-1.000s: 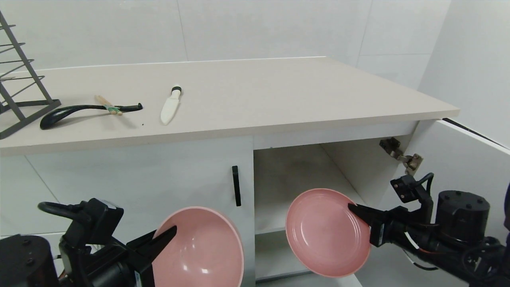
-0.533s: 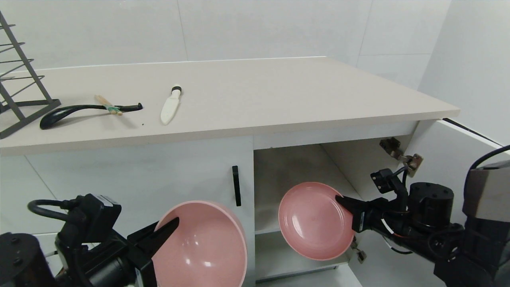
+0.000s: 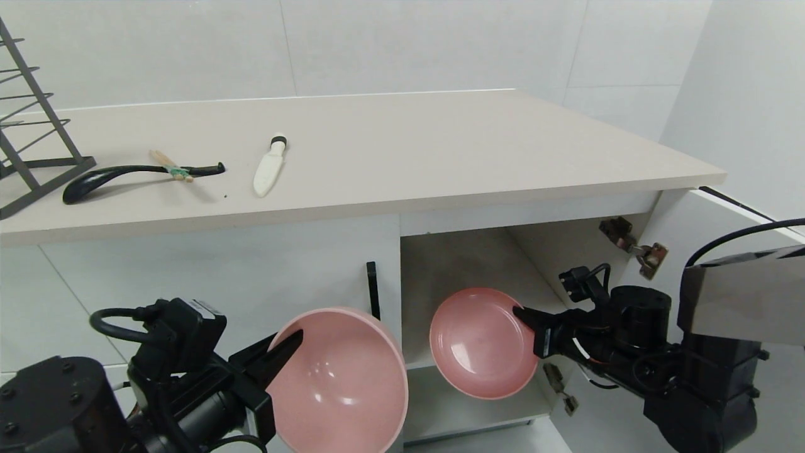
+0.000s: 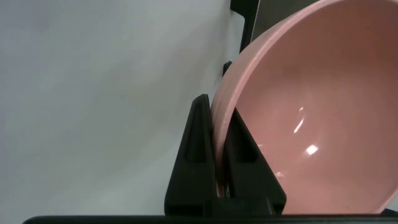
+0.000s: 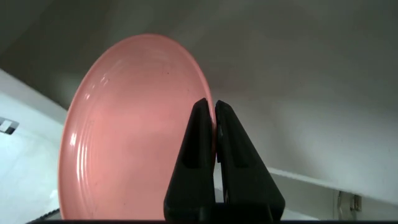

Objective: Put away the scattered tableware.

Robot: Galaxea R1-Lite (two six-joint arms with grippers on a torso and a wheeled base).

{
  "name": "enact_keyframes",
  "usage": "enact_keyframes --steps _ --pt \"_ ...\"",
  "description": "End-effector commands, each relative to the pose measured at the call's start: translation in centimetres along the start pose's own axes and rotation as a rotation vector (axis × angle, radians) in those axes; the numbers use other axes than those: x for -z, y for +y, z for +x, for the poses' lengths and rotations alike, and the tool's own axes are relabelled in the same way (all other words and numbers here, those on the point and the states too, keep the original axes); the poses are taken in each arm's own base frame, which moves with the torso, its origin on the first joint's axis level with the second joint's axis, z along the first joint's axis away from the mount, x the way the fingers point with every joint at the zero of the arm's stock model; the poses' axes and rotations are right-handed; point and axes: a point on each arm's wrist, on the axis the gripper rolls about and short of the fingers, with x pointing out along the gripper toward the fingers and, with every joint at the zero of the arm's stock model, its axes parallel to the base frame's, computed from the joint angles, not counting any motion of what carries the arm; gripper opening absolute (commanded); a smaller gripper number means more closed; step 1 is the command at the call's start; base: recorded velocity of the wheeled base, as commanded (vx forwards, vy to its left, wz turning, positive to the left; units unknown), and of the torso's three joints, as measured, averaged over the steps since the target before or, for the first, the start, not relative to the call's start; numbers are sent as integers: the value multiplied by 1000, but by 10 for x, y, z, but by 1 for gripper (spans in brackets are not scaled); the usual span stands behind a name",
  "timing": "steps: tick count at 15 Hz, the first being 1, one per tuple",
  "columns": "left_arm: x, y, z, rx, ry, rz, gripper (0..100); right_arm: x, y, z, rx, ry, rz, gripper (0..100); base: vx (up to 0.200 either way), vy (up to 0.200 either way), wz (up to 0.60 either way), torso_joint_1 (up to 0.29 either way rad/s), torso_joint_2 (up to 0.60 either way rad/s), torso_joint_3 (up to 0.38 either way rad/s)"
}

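Easing pink plate (image 3: 478,343) nearer the open cabinet (image 3: 465,264), clamped in right jaws; pink bowl (image 3: 339,377) clamped in left jaws before closed door (image 3: 220,270). Neither shelved; ladle (image 3: 119,175), chopsticks (image 3: 170,165), knife (image 3: 269,167) waiting by worktop's (image 3: 440,151) left edge.

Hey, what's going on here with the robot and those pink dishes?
The robot is putting tableware away. Its right gripper is shut on the rim of a pink plate, held on edge at the mouth of the open cabinet. Its left gripper is shut on the rim of a pink bowl, low before the closed door. A black ladle, chopsticks and a knife lie on the counter.
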Motion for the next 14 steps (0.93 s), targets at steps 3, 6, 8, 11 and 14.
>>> enact_keyframes --steps 3,6,8,11,14 --pt "3 -1 2 1 19 2 0 17 -11 20 14 32 12 0 0 0 0 0 0 0" --pt "3 -1 2 1 18 -5 0 21 -22 39 24 4 13 0 0 0 0 0 0 0" --pt "3 -1 2 1 19 -34 0 23 -29 49 32 -10 15 0 0 0 0 0 0 0" --pt "4 -1 3 1 22 -35 0 26 -36 57 40 -20 21 0 0 0 0 0 0 0" --pt "4 -1 3 1 24 -34 0 23 -38 66 57 -53 66 0 0 0 0 0 0 0"
